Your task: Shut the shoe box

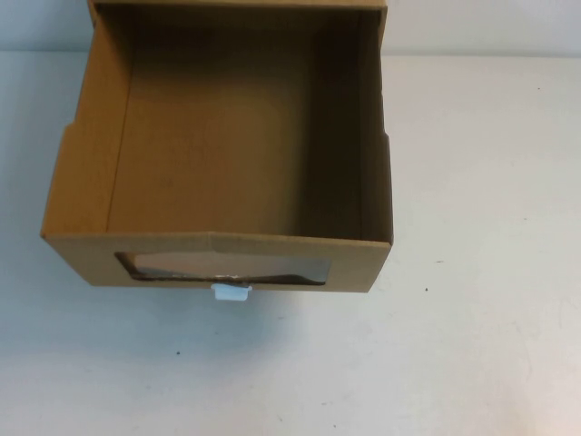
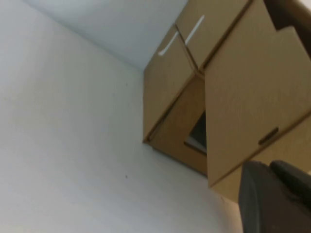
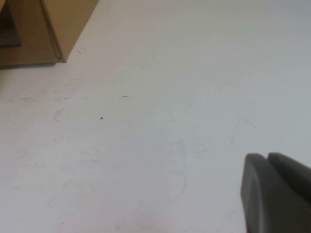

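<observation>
Shoe box (image 1: pixel 218 163), brown cardboard drawer with clear window and small white pull tab (image 1: pixel 231 292): pulled out toward near edge, at worktop's far-left middle.

Left gripper (image 2: pixel 272 199) beside box's left flank, nearer; right gripper (image 3: pixel 277 194) over bare white worktop (image 1: pixel 481 272), well apart. Finger spread of both: cannot tell. Long axis near-to-far; push away.

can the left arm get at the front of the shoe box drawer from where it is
Probably yes. The left gripper sits low beside the shoe box, bare table before the pulled-out drawer front. The right gripper is parked over bare table, off to the box's other side.
</observation>
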